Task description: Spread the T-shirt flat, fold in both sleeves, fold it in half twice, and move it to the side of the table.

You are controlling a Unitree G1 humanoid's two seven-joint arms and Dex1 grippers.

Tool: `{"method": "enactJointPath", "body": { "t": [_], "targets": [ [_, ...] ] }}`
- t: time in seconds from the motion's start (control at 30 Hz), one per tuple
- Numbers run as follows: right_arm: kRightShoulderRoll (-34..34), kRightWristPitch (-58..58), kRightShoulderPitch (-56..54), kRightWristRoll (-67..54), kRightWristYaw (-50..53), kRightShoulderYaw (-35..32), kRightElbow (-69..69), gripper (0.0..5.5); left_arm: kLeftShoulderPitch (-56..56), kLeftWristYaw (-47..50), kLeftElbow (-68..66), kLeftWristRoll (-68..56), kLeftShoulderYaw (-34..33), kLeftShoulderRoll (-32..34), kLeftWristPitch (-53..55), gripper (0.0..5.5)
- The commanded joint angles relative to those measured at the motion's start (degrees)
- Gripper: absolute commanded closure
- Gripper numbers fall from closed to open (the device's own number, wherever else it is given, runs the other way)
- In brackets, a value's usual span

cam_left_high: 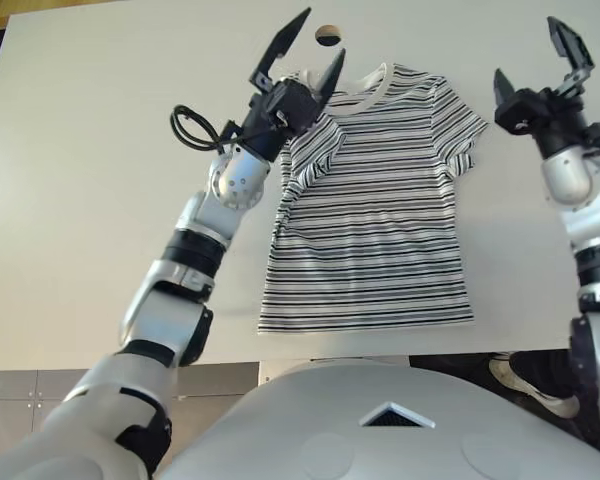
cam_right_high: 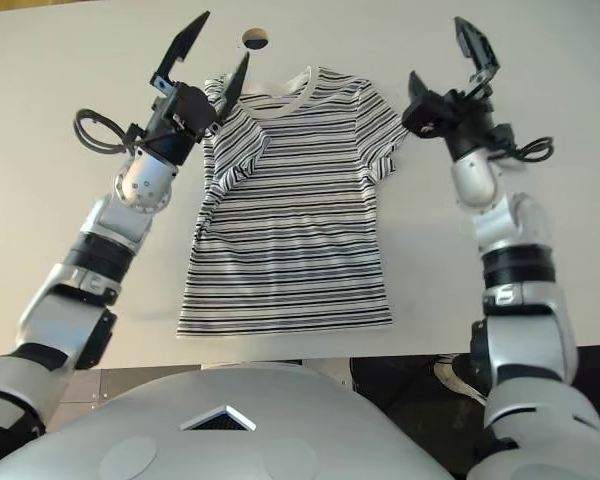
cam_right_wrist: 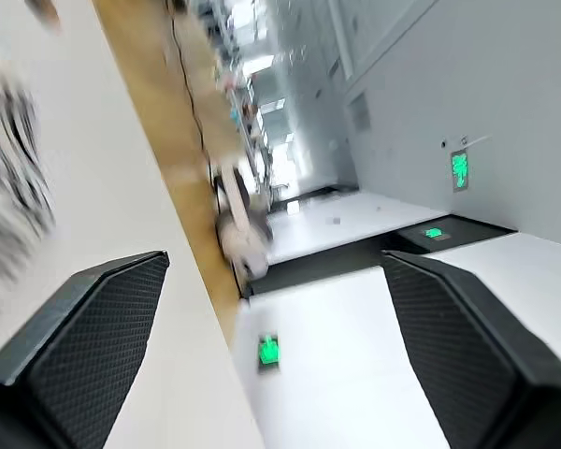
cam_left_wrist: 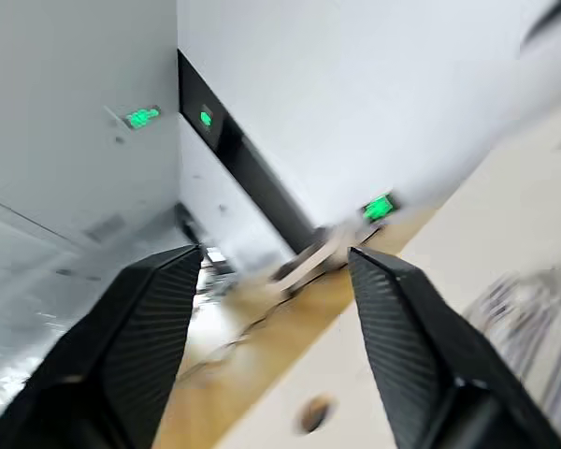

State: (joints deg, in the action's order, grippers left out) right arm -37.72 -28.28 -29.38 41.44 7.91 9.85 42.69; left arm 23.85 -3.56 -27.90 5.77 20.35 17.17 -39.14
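The T-shirt [cam_left_high: 380,220] lies mid-tabletop [cam_left_high: 100,200], its left sleeve apparently folded in and its right sleeve [cam_left_high: 462,125] out. Both the left pincer [cam_right_high: 225,38] and right pincer [cam_left_high: 527,48] hover spread; the right should next pinch that sleeve and fold it inward.

White table [cam_left_high: 90,180] — a striped T-shirt [cam_left_high: 380,230] lies spread on it, a small round opening [cam_left_high: 327,36] just beyond its collar.

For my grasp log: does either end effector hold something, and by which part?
Nothing is held: the left end effector and right end effector are open, the T-shirt lies free.
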Motion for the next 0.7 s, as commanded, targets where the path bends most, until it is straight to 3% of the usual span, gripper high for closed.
{"method": "enactJointPath", "body": {
  "t": [0.03, 0.27, 0.7],
  "targets": [
    [-3.71, 2.74, -10.58, 7.67, 2.76, 7.53, 16.21, 1.3, -3.38, -5.31, 6.24, -8.44, -6.2, 1.47, 4.37, 2.55],
    [-2.12, 1.95, -14.13, 15.45, 4.23, 20.38, 29.97, 1.3, -6.98, -3.33, 8.69, -8.86, -14.93, 0.7, 7.25, 2.55],
    [5.51, 1.04, -17.13, 20.05, 12.24, 32.91, 34.09, 1.3, -7.49, -3.91, 4.8, -3.69, -16.29, -1.76, 5.26, 2.55]
  ]
}}
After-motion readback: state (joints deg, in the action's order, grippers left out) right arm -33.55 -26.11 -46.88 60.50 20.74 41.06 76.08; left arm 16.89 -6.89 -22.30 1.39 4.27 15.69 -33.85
